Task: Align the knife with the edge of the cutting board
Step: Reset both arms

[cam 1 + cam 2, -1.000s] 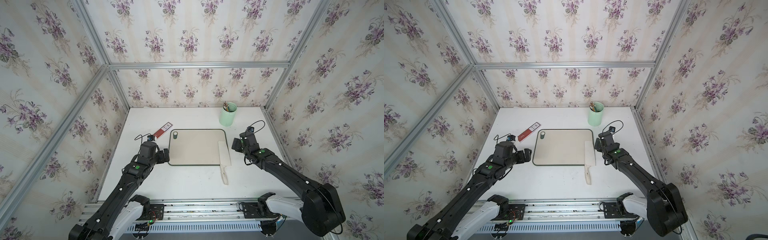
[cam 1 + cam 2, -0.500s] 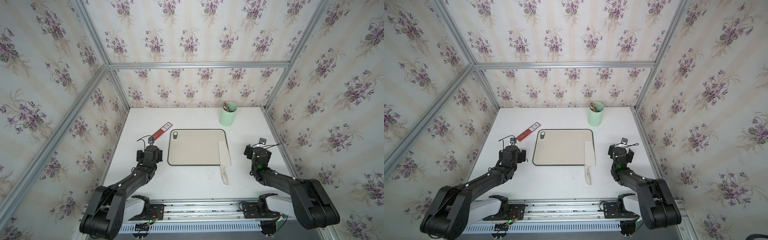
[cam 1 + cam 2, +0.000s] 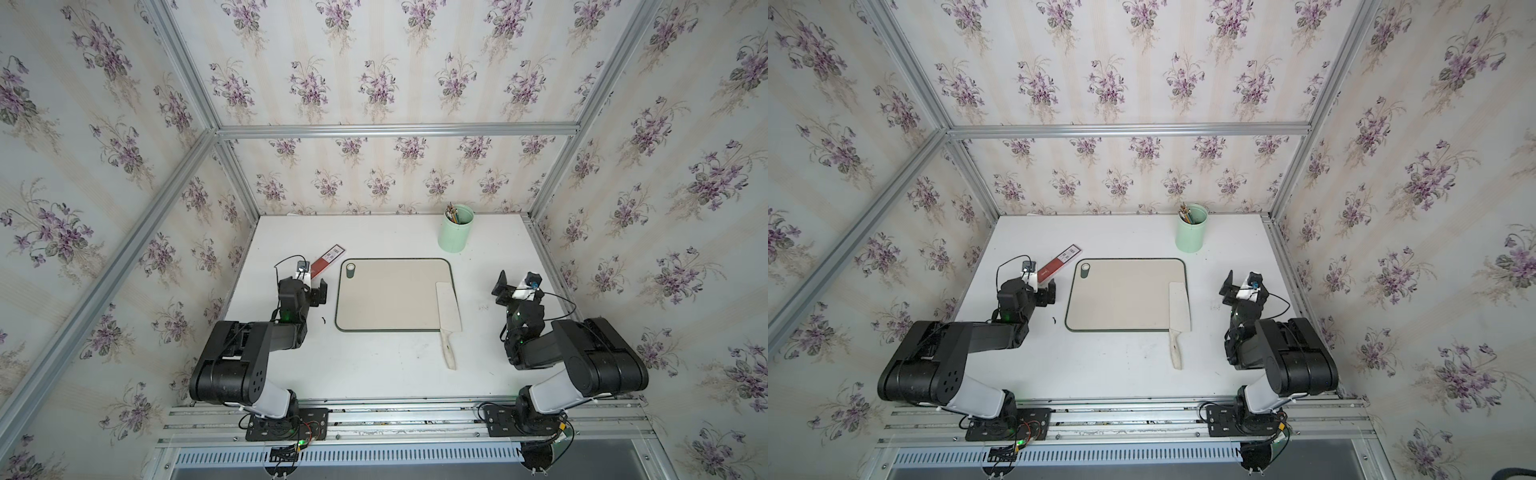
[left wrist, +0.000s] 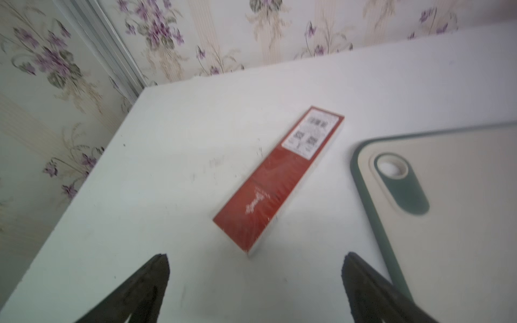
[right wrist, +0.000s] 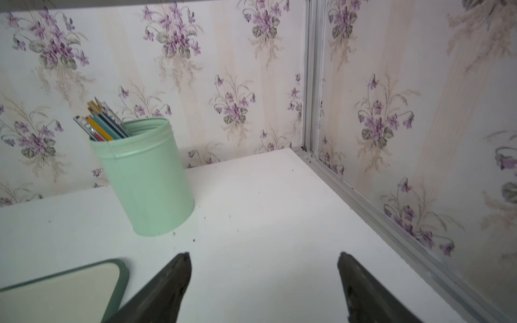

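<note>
The beige cutting board (image 3: 390,295) (image 3: 1121,295) with its dark green rim lies flat mid-table. The cream knife (image 3: 448,307) (image 3: 1179,305) rests with its blade along the board's right edge, slightly slanted and overhanging it. Its handle pokes past the near edge onto the table. My left gripper (image 3: 314,291) (image 4: 256,256) is open over bare table left of the board (image 4: 447,209). My right gripper (image 3: 515,286) (image 5: 264,254) is open to the right of the knife, apart from it, with only the board's corner (image 5: 70,288) in its wrist view.
A slim red-and-white box (image 3: 328,259) (image 4: 279,179) lies slanted just beyond my left gripper, near the board's far left corner. A mint green cup (image 3: 455,232) (image 5: 145,179) holding pencils stands at the back right. Papered walls with metal rails enclose the table on three sides.
Both arms have drawn back toward the front rail and folded. The right gripper has moved right, away from the knife. Knife and board have not moved.
</note>
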Robot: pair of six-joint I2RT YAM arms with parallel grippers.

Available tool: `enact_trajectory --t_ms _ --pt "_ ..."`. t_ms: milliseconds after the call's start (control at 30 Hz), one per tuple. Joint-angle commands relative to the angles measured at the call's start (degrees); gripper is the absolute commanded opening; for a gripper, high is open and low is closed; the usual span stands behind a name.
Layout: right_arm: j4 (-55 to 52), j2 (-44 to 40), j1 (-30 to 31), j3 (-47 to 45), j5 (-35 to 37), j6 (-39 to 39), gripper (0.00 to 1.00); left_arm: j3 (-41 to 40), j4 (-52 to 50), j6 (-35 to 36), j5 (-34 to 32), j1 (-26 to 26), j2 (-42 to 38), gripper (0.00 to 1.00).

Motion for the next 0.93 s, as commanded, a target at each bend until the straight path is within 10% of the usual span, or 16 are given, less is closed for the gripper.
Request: enact_trajectory --t_ms 0,900 --pt "-1.2 1.1 0.0 0.0 -1.7 -0.7 1.00 -0.9 2.9 -0.8 -1.9 0.1 1.3 0.99" --pt "-4.2 0.3 0.0 1.0 -3.6 -1.1 1.00 -0.1 0.3 -0.9 -1.8 0.1 0.6 1.00"
